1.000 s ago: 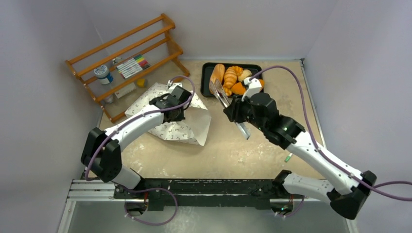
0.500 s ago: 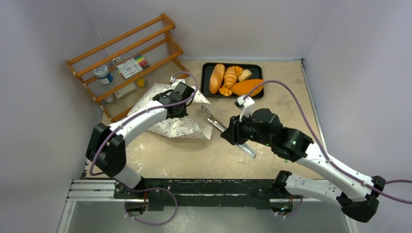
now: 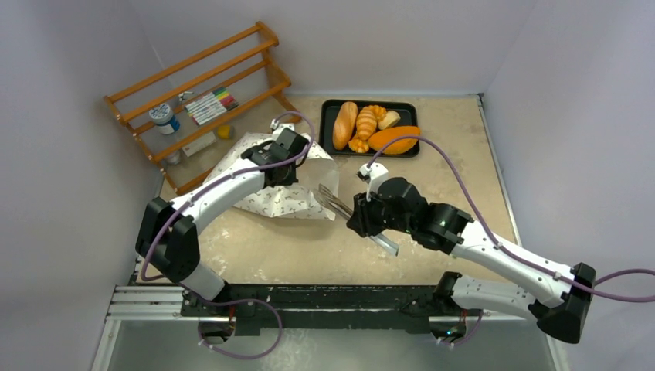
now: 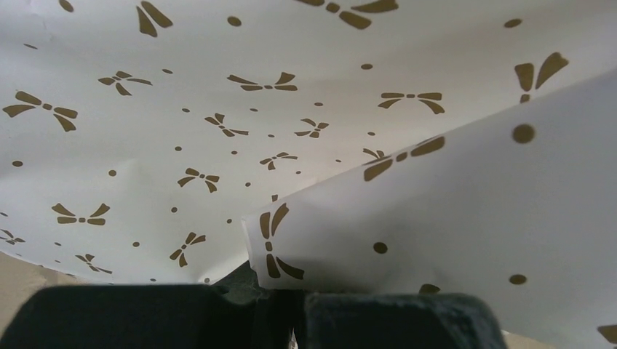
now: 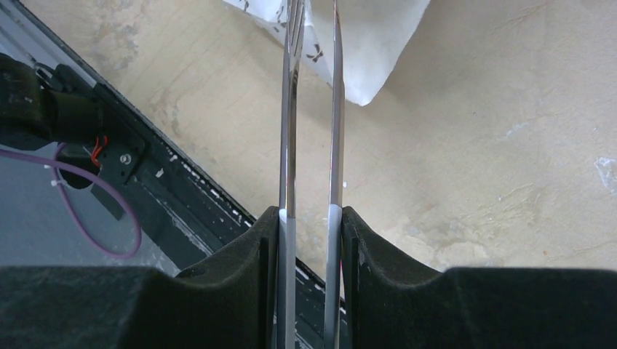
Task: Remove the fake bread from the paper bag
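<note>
The off-white paper bag [image 3: 266, 182] with dark marks is held up open left of centre. My left gripper [image 3: 283, 160] is shut on its upper edge; in the left wrist view the paper bag [image 4: 218, 109] fills the frame and a fold runs into the closed fingers [image 4: 393, 320]. My right gripper [image 3: 364, 219] is shut on metal tongs [image 3: 337, 200], whose empty tips point at the bag's right corner. In the right wrist view the tongs [image 5: 289, 109] run up to the bag corner [image 5: 371, 51]. Several fake breads [image 3: 364, 124] lie on the black tray [image 3: 330, 108]. No bread shows in the bag.
A wooden rack [image 3: 202, 91] stands at the back left with markers and a jar [image 3: 164, 118]. Walls close in the left, back and right sides. The black rail [image 3: 324, 297] with the arm bases runs along the near edge.
My right arm has drawn the tongs back from the tray toward the bag's right corner, leaving an orange loaf on the tray. The bag is still held up by my left gripper.
</note>
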